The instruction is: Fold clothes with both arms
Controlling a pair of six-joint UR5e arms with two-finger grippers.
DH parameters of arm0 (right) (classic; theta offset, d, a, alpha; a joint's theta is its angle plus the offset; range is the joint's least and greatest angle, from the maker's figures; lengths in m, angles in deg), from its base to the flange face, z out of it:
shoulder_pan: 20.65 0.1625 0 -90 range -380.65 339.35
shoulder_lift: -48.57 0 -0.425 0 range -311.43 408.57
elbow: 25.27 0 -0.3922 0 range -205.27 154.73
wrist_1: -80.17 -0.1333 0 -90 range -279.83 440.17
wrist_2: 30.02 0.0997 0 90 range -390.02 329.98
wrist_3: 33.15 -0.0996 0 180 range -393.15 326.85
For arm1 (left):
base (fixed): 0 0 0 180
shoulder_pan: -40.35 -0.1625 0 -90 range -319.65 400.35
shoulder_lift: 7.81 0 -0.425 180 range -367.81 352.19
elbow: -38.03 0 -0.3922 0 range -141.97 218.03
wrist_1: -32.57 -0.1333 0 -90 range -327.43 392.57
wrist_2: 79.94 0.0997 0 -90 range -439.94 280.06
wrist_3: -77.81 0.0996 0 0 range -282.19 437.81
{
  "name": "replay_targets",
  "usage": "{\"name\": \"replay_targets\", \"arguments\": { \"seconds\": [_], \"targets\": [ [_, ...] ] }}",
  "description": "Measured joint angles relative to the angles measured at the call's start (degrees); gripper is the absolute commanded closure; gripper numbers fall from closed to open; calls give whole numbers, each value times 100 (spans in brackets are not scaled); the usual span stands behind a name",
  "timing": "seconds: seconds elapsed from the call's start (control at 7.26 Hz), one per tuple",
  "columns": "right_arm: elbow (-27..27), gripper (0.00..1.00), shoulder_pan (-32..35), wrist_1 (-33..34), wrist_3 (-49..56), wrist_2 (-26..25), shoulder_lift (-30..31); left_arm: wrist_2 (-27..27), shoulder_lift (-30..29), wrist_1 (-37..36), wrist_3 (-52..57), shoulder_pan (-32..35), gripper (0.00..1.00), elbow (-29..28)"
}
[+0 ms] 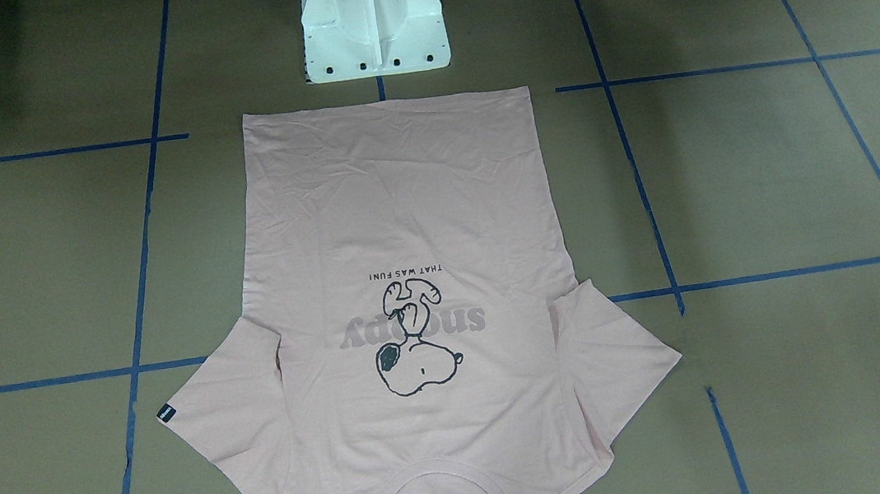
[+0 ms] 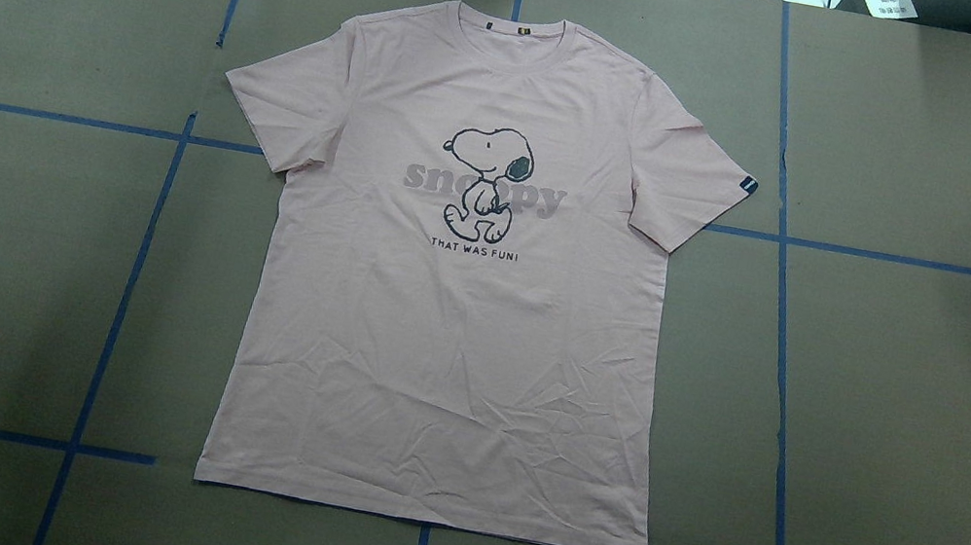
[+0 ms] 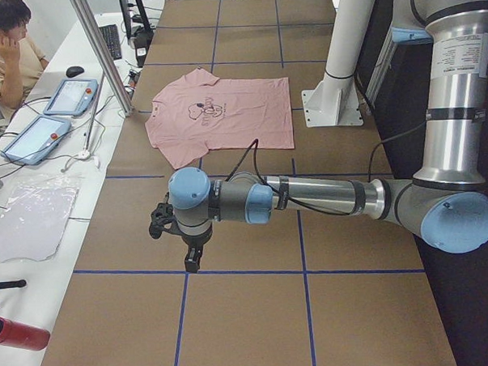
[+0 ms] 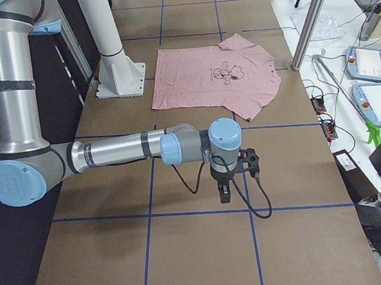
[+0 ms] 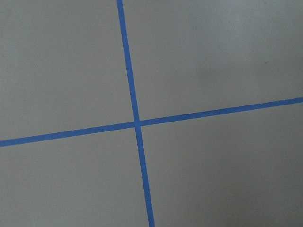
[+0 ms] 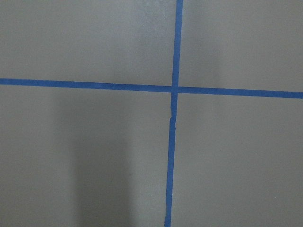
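Fold not begun: shirt [image 2: 455, 307] flat; left hand [image 3: 193, 260], right hand [image 4: 223, 194] well apart, grip state untellable; next, reach its edges.

You are looking at a pale pink T-shirt [image 2: 452, 356] carrying a black-outline dog print [image 2: 481, 183] over grey lettering [image 2: 423, 176]. Around the T-shirt, the brown tabletop [image 2: 917, 404] is showing a blue tape grid [image 2: 940, 266]; the left arm [image 3: 317, 194] and right arm [image 4: 108, 152] are gleaming silver, capped light blue.
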Motion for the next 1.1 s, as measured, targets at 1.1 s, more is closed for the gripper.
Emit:
{"name": "replay_targets", "arguments": {
  "seconds": [1.1],
  "targets": [
    [261,0,-1734,-1756,-3078,67,-769,-709,149,203,-3,-50,0,255]
  ]
}}
